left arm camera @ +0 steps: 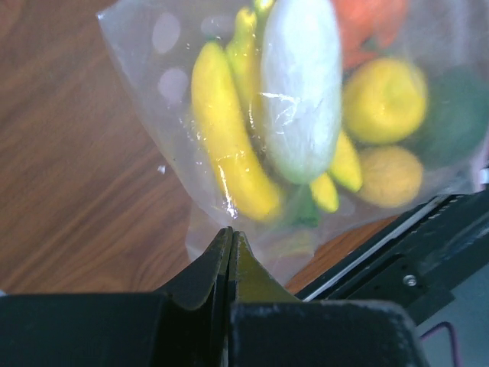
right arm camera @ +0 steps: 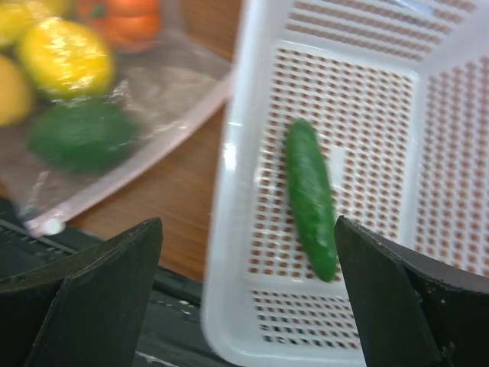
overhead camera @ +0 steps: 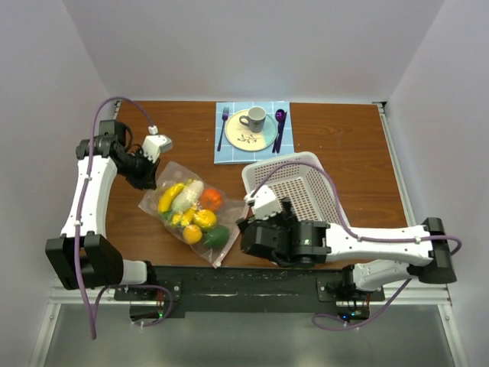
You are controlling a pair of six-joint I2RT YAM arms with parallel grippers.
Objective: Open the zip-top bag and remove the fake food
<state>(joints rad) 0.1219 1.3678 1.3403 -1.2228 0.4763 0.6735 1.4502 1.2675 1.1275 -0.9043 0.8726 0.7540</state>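
Brown wooden table [overhead camera: 351, 168], white walls [overhead camera: 252, 46], zip-top bag [overhead camera: 153, 200], white basket [overhead camera: 302, 187]

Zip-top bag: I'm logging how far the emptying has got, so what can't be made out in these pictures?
- Top view: the right arm hides the cucumber in the white basket.
- Left wrist view: whether the shut left gripper pinches the zip-top bag; its fingertips cover the contact.
- Right wrist view: blur hides how far the zip strip is parted.
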